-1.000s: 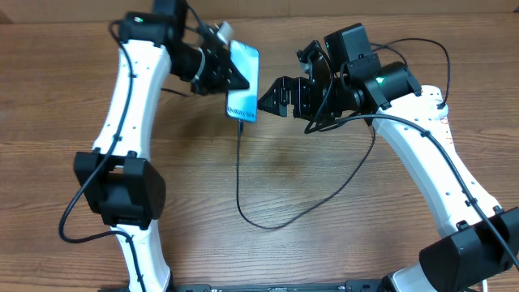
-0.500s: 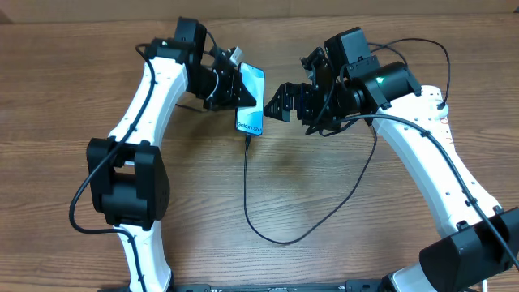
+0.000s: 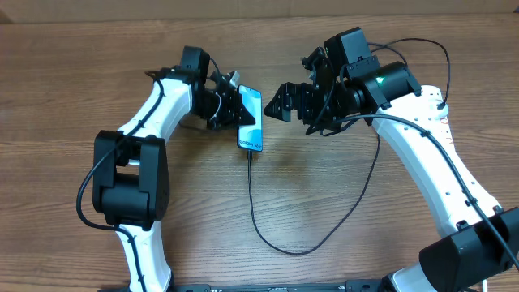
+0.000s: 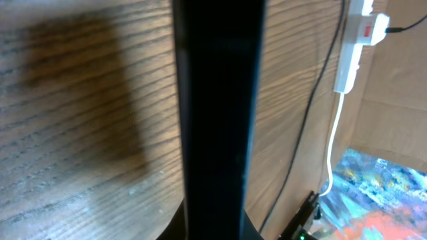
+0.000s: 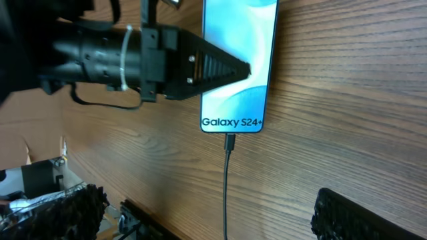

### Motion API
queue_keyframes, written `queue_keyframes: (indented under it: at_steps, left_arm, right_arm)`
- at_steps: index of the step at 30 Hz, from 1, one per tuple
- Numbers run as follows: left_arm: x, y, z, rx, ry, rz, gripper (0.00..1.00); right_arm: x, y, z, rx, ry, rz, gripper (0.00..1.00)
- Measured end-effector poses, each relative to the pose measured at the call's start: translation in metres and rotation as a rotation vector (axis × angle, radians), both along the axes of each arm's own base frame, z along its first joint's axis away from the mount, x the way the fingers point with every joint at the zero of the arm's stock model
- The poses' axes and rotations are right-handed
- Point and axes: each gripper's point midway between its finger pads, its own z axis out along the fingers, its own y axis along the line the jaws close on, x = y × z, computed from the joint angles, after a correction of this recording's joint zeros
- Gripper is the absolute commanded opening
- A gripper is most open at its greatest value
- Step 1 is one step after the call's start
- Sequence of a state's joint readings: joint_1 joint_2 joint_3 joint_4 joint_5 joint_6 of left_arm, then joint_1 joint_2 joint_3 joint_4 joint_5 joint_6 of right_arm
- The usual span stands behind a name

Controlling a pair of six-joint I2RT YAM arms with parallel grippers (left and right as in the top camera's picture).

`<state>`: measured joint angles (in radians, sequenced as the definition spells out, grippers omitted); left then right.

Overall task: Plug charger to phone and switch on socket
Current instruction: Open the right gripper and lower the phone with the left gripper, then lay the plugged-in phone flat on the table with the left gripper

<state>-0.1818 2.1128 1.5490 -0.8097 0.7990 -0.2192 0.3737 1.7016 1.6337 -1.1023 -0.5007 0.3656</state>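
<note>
The phone (image 3: 250, 122) is clamped in the left tool (image 3: 237, 109), screen up and tilted, low over the tabletop (image 3: 73, 73); whether an edge touches the wood I cannot tell. The charger (image 3: 261, 231) runs from the phone's bottom edge, and in the right wrist view its tip sits in the port under the "Galaxy S24+" text, so I judge the plugging step done. The right tool (image 3: 280, 101) hangs just beside the phone with its jaws apart, holding nothing.

What is left is the socket (image 4: 357, 40), seen from the left wrist and overhead, near the tabletop's far edge and well apart from the phone. Its red switch (image 4: 365, 30) is too small to read as on or off. The next move probably calls for the left tool to lower the phone to the table without dragging the cable.
</note>
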Motion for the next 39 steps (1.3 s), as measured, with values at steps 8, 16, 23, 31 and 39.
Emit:
queue_keyframes:
  at_steps: [8,16,23,31,39]
  left_arm:
    - [-0.006,0.008,-0.023,0.054,0.02,0.025,0.04]
    - [-0.004,0.016,-0.031,0.115,0.021,0.052,0.1]
    - [-0.004,0.019,-0.034,0.136,0.022,0.056,0.1]
    - [-0.016,0.024,-0.048,0.166,0.06,0.059,0.18]
    - [-0.016,0.028,-0.051,0.195,0.059,0.065,0.31]
  right_arm:
    - [0.0,-0.001,-0.001,-0.005,0.0,-0.001,1.0]
    - [-0.001,-0.002,-0.001,-0.01,0.006,-0.003,1.0]
    - [-0.001,-0.002,-0.002,-0.01,0.006,-0.003,1.0]
    - [-0.001,-0.002,-0.001,-0.01,0.006,-0.003,1.0]
    - [-0.001,-0.002,-0.002,-0.01,0.006,-0.003,1.0]
